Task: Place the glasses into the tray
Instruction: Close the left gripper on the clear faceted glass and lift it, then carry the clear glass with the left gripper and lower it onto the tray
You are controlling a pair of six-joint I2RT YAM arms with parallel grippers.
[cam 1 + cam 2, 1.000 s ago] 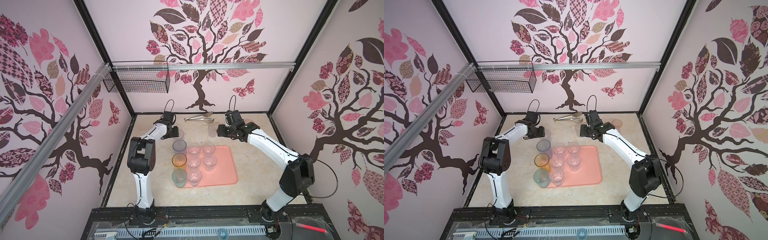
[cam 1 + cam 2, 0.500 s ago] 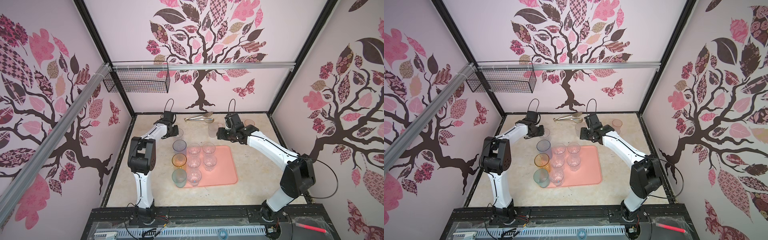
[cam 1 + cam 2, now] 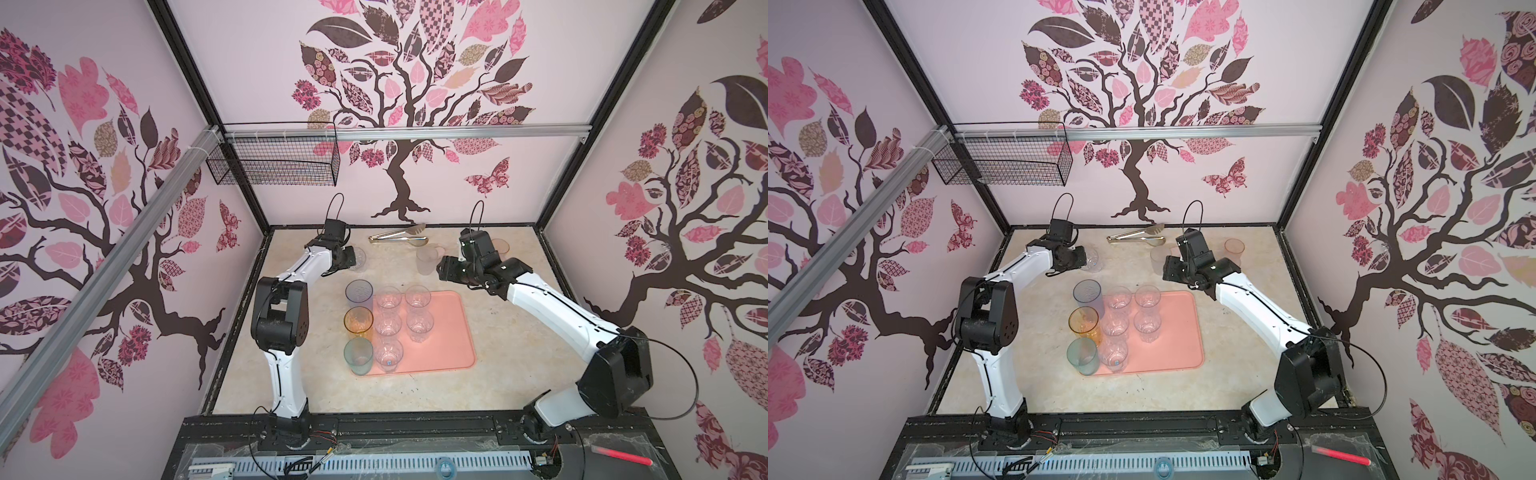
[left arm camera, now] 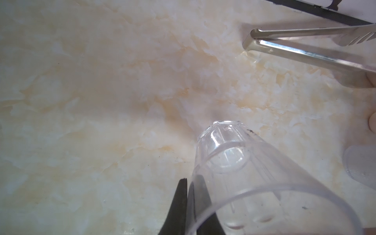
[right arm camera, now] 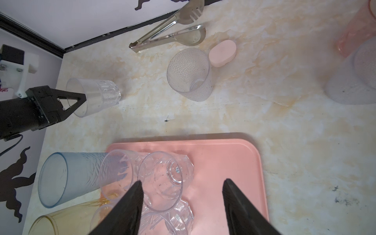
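Clear faceted glass (image 5: 101,94) is held just above the desk (image 3: 519,365), beyond the tray's (image 5: 223,158) far left corner. Left gripper (image 5: 83,98) is clenched on its rim wall, one finger inside. Right gripper (image 5: 182,183), released and empty, hovers at the tray's far edge.

Soft overhead light is given; shadows are faint. Both top views are stretched at the edges. At five o'clock in the left wrist view, the clear faceted glass (image 4: 264,183) is blurred.

Five clear glasses (image 3: 388,326) stand on the pink tray (image 3: 451,332), three tall tinted glasses (image 3: 358,321) along its left edge. Other glasses (image 3: 427,259) stand beyond it.
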